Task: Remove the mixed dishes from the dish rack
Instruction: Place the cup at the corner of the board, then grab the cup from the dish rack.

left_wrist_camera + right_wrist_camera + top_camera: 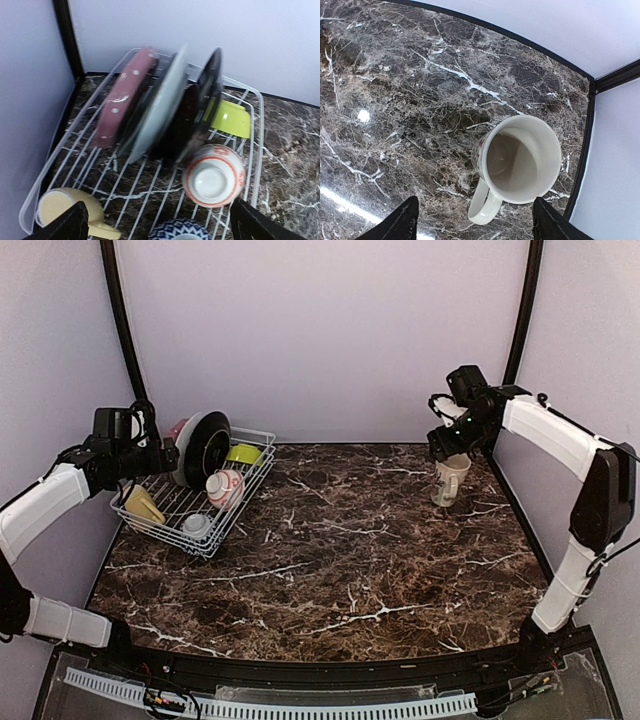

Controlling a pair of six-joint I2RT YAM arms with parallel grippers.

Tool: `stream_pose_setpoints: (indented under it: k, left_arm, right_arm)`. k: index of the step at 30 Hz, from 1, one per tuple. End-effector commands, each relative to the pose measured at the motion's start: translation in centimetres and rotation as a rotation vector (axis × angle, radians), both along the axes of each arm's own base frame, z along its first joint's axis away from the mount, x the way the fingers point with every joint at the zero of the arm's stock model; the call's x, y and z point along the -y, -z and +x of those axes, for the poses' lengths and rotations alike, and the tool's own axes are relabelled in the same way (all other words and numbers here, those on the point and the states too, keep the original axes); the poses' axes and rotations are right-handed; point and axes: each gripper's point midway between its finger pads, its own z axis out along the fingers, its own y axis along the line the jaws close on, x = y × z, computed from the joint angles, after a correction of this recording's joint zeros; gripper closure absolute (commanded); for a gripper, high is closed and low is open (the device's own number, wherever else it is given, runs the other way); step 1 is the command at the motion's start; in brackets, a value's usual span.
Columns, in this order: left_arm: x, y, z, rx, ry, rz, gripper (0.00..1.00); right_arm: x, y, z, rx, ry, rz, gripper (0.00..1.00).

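The white wire dish rack [165, 531] sits at the table's far left. Upright in it are a red dotted plate [122, 97], a pale plate [160, 107] and a black plate [202, 107]. A lime-green bowl [231, 119], a red-and-white bowl [214, 175], a blue patterned bowl [180, 231] and a yellow mug [65, 210] lie around them. My left gripper [160, 227] hovers open over the rack's near end, holding nothing. A cream patterned mug [522, 160] stands upright on the marble at the far right. My right gripper [475, 225] is open just above it, its fingers off the mug.
The dark marble table [350, 560] ends at the lilac back wall and side walls. Black frame posts [520, 310] rise at both back corners. The cream mug [450, 480] stands near the right wall. The rack [259, 145] lies skewed beside the left wall.
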Motion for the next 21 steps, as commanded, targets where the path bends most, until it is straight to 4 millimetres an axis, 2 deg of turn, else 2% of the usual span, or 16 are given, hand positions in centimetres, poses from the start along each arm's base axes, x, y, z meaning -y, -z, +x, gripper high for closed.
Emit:
stream_pose_setpoints:
  k: [1,6,12,16,21]
  left_arm:
    - [-5.1,0.3,-0.4,-0.038,-0.194,0.061,0.02]
    - [-7.5,1.6,-0.5,-0.114,-0.299,0.098,0.02]
    - [-10.7,4.7,-0.3,-0.211,-0.436,0.045,0.01]
    - [-11.4,7.3,0.1,-0.327,-0.459,0.012,0.01]
    - [-11.4,9.5,0.4,-0.424,-0.463,0.01,0.01]
  right_arm:
    - [1.2,-0.1,-0.7,0.079,0.038,-0.039,0.22]
    - [1.1,-0.5,-1.8,0.104,0.038,-0.001,0.21]
    - [0.3,-1.5,-3.2,0.115,0.021,0.086,0.21]
    - [0.0,-2.3,-3.3,0.135,0.013,0.115,0.2]
    - [-0.4,-3.2,-3.6,0.134,0.007,0.143,0.2]
